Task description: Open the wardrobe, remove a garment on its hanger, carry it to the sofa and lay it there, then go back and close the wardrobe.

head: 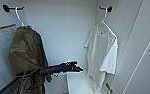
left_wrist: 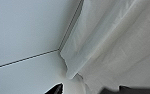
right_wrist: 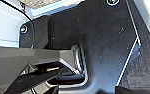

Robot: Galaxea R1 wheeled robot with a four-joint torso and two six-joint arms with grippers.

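Head view: tall white wardrobe (head: 66,30) open, take-out step in hand; left tool (head: 77,68) at lower centre, jaw state unclear, near thin white T-shirt (head: 102,52) on slim white hanger (head: 104,18) upper right; judged need: reach up to unhook.

We're looking straight into an open wardrobe (head: 66,32), so this reads as a home, a bedroom or dressing corner. Plain white panels form its back and side walls, meeting in a clean corner seam in the left wrist view. Two dark round pegs sit high on the side walls: the left peg (head: 6,8) carries an olive-brown jacket (head: 26,52), the right peg (head: 109,9) a white T-shirt (head: 102,50) on a slim white hanger (head: 105,18). A printed label (head: 2,35) with an orange stripe sticks to the left wall. Everyday clothes, hung up for storage.
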